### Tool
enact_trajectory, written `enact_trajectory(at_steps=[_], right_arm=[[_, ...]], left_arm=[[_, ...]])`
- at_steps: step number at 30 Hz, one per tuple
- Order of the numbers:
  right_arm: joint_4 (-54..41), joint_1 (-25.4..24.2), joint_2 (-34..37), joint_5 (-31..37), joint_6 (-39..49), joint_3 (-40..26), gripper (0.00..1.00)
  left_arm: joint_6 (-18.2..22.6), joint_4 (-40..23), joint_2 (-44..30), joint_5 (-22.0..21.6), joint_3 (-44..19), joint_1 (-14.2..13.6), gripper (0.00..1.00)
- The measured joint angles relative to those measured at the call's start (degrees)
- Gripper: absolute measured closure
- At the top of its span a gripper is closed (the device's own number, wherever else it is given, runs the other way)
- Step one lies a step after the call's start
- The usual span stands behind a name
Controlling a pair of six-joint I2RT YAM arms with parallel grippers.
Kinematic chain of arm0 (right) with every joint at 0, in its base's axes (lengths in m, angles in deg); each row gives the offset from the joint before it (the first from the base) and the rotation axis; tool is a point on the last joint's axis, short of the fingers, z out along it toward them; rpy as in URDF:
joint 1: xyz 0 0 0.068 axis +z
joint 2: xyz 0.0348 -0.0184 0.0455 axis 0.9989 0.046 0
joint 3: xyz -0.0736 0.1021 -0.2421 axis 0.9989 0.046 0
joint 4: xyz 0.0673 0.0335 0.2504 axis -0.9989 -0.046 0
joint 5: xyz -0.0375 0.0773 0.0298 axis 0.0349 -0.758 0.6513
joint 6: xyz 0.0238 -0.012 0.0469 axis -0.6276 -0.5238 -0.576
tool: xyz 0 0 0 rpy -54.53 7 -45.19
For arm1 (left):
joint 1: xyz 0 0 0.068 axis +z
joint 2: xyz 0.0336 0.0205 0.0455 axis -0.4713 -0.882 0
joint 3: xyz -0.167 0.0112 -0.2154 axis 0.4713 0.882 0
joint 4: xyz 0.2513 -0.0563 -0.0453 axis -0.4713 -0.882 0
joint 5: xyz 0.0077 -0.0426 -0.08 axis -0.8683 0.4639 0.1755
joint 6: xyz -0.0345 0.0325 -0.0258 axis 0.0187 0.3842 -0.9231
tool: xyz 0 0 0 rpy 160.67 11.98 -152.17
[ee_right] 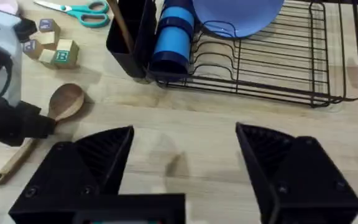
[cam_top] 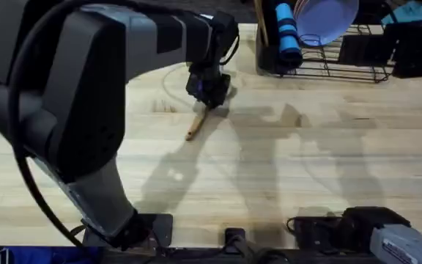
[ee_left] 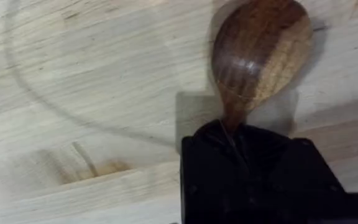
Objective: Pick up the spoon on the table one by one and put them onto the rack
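Black fingers of the left gripper [cam_top: 209, 89] pinch the brown wooden spoon [ee_right: 65, 103] at its neck, its handle end resting on the pale plank worktop [cam_top: 284, 161]. Beyond stands the black wire rack [ee_right: 272, 68]. Right gripper [ee_right: 185, 163] fingers gape wide, holding nothing.

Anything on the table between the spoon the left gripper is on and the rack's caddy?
No. In the right wrist view, only bare table separates the spoon from the rack caddy. The overhead view agrees.
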State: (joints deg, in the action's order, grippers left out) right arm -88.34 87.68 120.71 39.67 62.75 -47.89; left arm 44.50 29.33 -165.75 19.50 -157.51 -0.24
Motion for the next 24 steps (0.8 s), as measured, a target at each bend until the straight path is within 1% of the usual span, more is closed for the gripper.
enact_trajectory(at_steps=[5, 9, 12, 15, 19, 20, 21, 24], right_arm=[[0.0, 0.0, 0.0, 0.0, 0.0, 0.0, 0.008], [0.0, 0.0, 0.0, 0.0, 0.0, 0.0, 0.008], [0.0, 0.0, 0.0, 0.0, 0.0, 0.0, 0.008], [0.0, 0.0, 0.0, 0.0, 0.0, 0.0, 0.008], [0.0, 0.0, 0.0, 0.0, 0.0, 0.0, 0.008], [0.0, 0.0, 0.0, 0.0, 0.0, 0.0, 0.008], [0.0, 0.0, 0.0, 0.0, 0.0, 0.0, 0.008], [0.0, 0.0, 0.0, 0.0, 0.0, 0.0, 0.008]], left_arm=[[0.3, -3.4, -2.2, 1.2, -3.8, 0.0, 0.956], [0.3, -6.4, -3.9, 2.7, -9.1, -0.3, 0.956], [0.3, -8.2, -4.1, 3.1, -14.3, -0.1, 0.956], [0.3, -9.8, -4.1, 3.3, -19.7, 0.7, 0.956], [-0.1, -11.3, -4.1, 3.3, -26.2, 2.6, 0.956], [-0.1, -11.6, -4.1, 3.2, -30.2, 3.8, 0.956], [-0.1, -11.6, -4.1, 3.2, -33.7, 4.2, 0.956], [-0.1, -11.6, -4.1, 3.3, -36.8, 4.0, 0.956]])
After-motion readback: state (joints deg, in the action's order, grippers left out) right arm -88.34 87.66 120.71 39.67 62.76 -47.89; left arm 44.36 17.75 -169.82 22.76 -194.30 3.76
